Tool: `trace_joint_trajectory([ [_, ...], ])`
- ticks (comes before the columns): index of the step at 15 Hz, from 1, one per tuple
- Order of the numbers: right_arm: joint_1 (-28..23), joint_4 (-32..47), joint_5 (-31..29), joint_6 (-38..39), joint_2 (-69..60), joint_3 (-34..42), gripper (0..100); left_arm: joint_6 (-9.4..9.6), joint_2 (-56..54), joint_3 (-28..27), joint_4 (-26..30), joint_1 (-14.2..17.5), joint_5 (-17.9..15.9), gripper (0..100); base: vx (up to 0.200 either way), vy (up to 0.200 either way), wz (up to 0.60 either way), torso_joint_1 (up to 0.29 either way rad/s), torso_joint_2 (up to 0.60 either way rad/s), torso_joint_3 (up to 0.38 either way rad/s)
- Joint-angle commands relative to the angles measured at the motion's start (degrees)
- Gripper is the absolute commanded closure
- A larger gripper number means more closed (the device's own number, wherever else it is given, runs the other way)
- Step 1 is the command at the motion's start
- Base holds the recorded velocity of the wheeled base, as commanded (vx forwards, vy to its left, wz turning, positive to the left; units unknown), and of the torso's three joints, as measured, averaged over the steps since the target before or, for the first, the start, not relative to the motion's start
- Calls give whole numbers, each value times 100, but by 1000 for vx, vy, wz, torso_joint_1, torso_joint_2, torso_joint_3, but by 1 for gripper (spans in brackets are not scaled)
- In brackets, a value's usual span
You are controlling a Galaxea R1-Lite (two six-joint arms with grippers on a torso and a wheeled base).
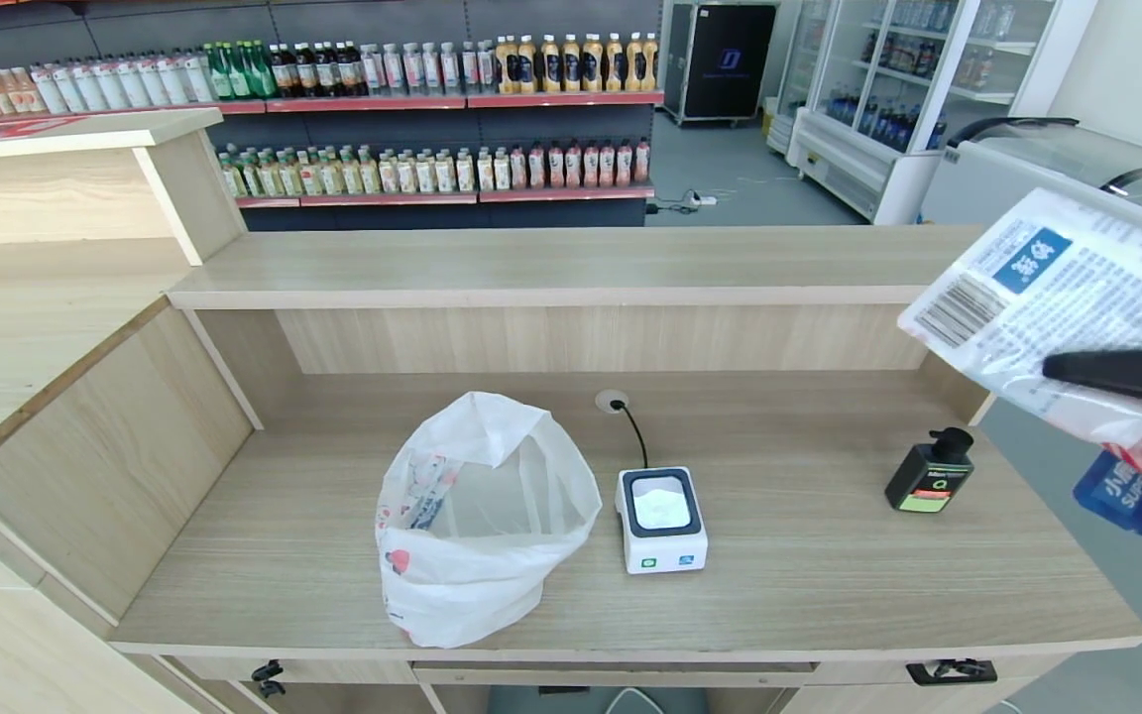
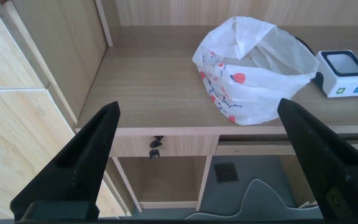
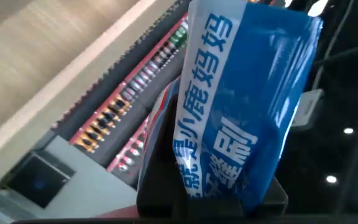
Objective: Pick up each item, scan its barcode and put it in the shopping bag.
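Counter: pale wood-grain laminate, seen as matt and smooth.
Shopping bag: thin white plastic film, translucent and crinkled.
Scanner: white plastic shell, glossy window set on top.
Bottle, at 3 o'clock from Scanner: dark smooth plastic.
Packet: glossy printed plastic film, wrinkled.

This is a small grocery shop, seen from behind its checkout. Long red-edged shelves across the aisle carry rows of bottled drinks, and to the right stand glass-door coolers stocked with more bottles, with a chest freezer beside them. In front is a pale wooden bench with a raised customer ledge, holding a corded barcode scanner and an open plastic shopping bag.
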Motion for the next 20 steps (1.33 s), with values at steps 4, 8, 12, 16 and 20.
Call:
trace_joint_trajectory([
  [4, 1065, -1255, -263, 361, -496, 648, 100, -1, 1, 0, 0, 0, 0, 0, 0, 0, 0, 0, 0, 0],
  [8, 2067, -1695, -562, 713, -505, 542, 100, -1, 1, 0, 0, 0, 0, 0, 0, 0, 0, 0, 0, 0],
  [12, 2779, -1739, -667, 669, -329, 577, 100, -1, 1, 0, 0, 0, 0, 0, 0, 0, 0, 0, 0, 0],
  [16, 3359, -2064, -799, 564, -57, 595, 100, -1, 1, 0, 0, 0, 0, 0, 0, 0, 0, 0, 0, 0],
  [20, 3456, -1844, -834, 599, -461, 762, 100, -1, 1, 0, 0, 0, 0, 0, 0, 0, 0, 0, 0, 0],
])
